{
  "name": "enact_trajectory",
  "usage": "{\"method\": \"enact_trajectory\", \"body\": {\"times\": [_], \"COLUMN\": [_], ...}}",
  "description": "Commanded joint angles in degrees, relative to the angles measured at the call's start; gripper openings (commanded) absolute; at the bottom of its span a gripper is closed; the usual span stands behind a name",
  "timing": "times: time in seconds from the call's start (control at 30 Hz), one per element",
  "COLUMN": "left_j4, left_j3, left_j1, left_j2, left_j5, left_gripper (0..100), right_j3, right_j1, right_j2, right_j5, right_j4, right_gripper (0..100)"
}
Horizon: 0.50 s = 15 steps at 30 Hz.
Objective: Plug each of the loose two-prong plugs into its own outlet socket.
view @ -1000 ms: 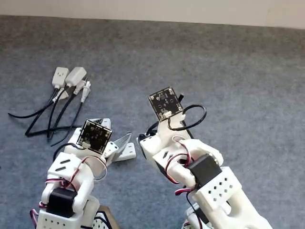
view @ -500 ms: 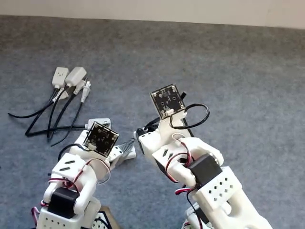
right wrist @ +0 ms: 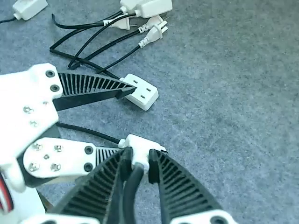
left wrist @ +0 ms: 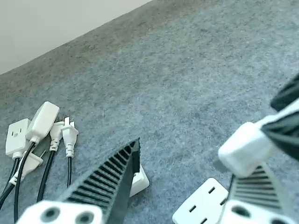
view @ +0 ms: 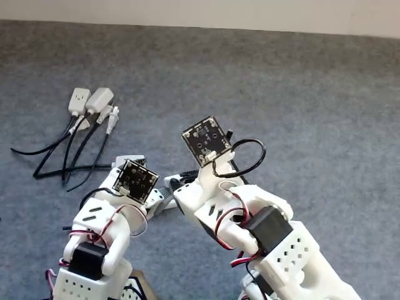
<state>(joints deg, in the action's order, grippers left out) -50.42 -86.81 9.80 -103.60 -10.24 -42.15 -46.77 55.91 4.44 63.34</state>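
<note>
- Right claw (right wrist: 140, 156): clamped tight on a white two-prong plug (right wrist: 140, 143), whose black cord runs back between the jaws. The prongs are hidden, so their alignment cannot be confirmed.
- Left claw (left wrist: 194, 161): spread wide and holding nothing. A slotted outlet socket (left wrist: 201, 208) lies on the grey carpet (left wrist: 187, 84) between its jaws. A second socket (right wrist: 140, 92) sits at the tip of the ribbed jaw.
- The held plug is just beside the slotted socket, close to the left claw's other jaw.
- Recommended: pinch the socket with the left claw first, as it looks light enough to skid. Then square the prongs to the slots and press straight in.
- The left wrist view supplies the slot face and the right wrist view supplies the grip. The high view supplies the remaining loose plugs (view: 111, 119), close together beyond the left arm.
</note>
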Motion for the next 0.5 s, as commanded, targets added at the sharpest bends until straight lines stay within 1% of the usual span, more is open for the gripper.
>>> {"method": "enact_trajectory", "body": {"times": [0.0, 0.2, 0.47], "left_j4": [1.41, 1.05, 0.97], "left_j3": [0.22, 1.27, 1.27], "left_j1": [-1.54, -1.63, -1.36], "left_j2": [-0.31, -0.31, -0.31], "left_j5": [-0.62, -0.62, -0.62], "left_gripper": [30, 30, 30], "right_j3": [0.84, -3.21, -3.03], "right_j1": [-0.57, -0.48, -0.13], "right_j2": [0.40, 0.40, 0.40], "right_j5": [-2.55, -4.48, -6.42], "right_j4": [0.48, 0.57, 1.80], "right_gripper": [0.5, 0.5, 0.5]}}
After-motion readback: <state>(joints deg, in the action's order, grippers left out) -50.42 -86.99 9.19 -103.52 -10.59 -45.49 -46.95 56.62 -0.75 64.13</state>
